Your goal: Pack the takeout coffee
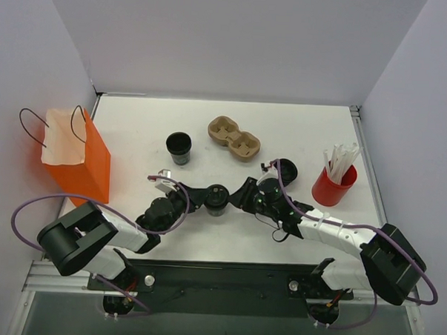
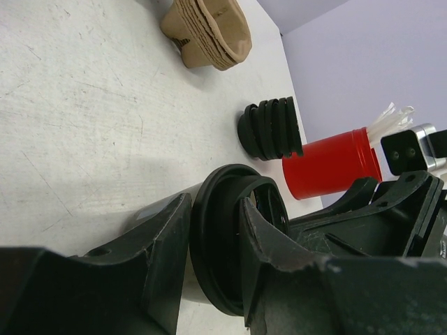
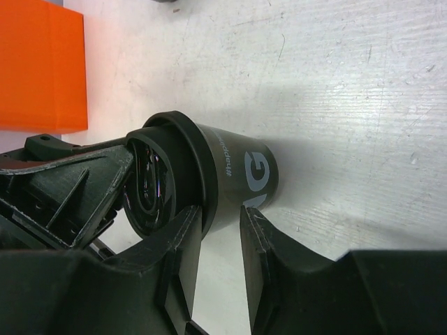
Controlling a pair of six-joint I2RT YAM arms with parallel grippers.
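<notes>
Orange bag (image 1: 79, 161) stands well off the left gripper's (image 2: 213, 244) outer side, mouth up, prob. ready for loading. Left gripper is clamped on the takeout coffee (image 3: 234, 178), steadying it upright on the table (image 1: 306, 134) btw both claws. Right gripper (image 3: 221, 234) straddles its lid (image 3: 183, 157) from the opp. side; can't tell if pinching or let go.

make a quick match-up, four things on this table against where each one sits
1 orange bag
2 red cup
3 cardboard carrier
4 lidded coffee cup

a centre, lid on
b far left
c back middle, empty
d far right

Pairs: 1-b, 2-d, 3-c, 4-a
</notes>
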